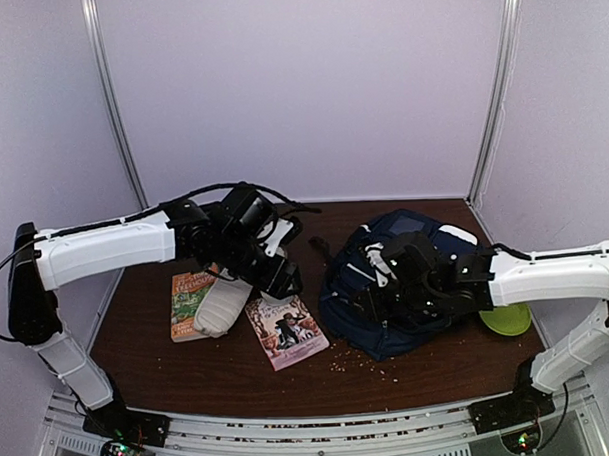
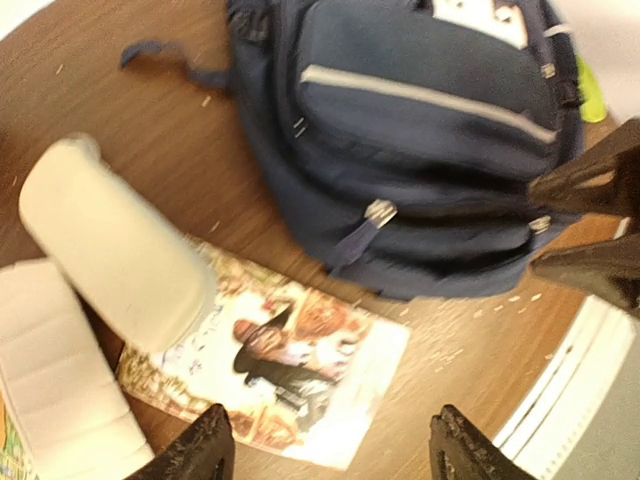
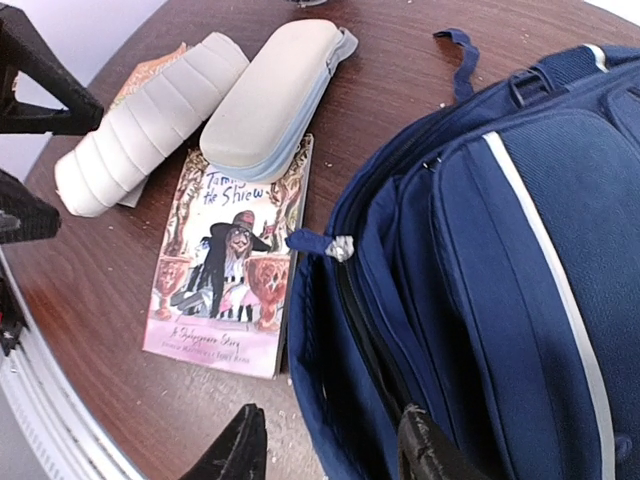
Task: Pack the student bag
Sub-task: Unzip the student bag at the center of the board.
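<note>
The navy-blue student bag (image 1: pixel 406 279) lies on the right half of the brown table, front pocket up; it also shows in the left wrist view (image 2: pixel 430 130) and the right wrist view (image 3: pixel 500 280). Its zipper seam gapes a little below a silver-tipped pull (image 3: pixel 328 246). My right gripper (image 1: pixel 372 301) (image 3: pixel 330 455) is open at the bag's near-left edge, one finger over the table and the other over the gaping seam. My left gripper (image 1: pixel 278 271) (image 2: pixel 330 450) is open and empty, hovering above a picture book (image 2: pixel 290 370) left of the bag.
The picture book (image 1: pixel 286 331) (image 3: pixel 230 260) lies beside the bag. A smooth grey case (image 3: pixel 275 95) rests partly on it, next to a ribbed white case (image 3: pixel 150 120) (image 1: pixel 225 303). A green book (image 1: pixel 192 297) lies further left. A lime-green object (image 1: pixel 506 319) is right of the bag. Crumbs dot the front.
</note>
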Motion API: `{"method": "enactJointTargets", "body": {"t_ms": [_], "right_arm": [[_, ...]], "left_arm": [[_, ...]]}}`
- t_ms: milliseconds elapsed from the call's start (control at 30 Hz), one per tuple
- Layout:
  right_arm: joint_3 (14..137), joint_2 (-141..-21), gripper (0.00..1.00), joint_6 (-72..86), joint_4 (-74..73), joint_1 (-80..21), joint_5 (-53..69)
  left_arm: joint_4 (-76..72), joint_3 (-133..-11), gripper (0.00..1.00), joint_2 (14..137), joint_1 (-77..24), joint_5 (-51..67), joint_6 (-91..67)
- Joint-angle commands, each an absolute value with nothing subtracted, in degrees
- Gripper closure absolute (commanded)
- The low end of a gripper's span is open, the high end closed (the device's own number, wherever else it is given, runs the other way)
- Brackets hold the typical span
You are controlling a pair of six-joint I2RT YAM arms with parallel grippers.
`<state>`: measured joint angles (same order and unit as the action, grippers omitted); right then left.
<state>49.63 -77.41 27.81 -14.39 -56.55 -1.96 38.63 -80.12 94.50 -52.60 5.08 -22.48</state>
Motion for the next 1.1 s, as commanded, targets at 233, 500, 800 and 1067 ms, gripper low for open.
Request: {"method": "enactJointTargets", "body": {"t_ms": [233,500,800,1067], "right_arm": [[61.69,-92.35,0.62,18.54,-22.56,-55.93,-6.1],[61.03,-92.34,0.93,15.9,-24.82,-55.8,-7.03],[51.8,-81.48,1.0,16.5,-24.26,-56.61,-4.4],[42.83,-71.84,1.0,22.01,-23.44,-57.7,-4.04]], "left_arm": [[32.78,-70.76,0.29,86.7,-49.83,2.0,-19.93],[27.54,-71.3,0.2,89.02,-49.83,8.74,-15.3],[25.75,-79.98,0.21,100.13,-50.22,17.46,-13.38],[27.89,-88.55,0.25,108.19,-53.57,19.17,-11.74]]}}
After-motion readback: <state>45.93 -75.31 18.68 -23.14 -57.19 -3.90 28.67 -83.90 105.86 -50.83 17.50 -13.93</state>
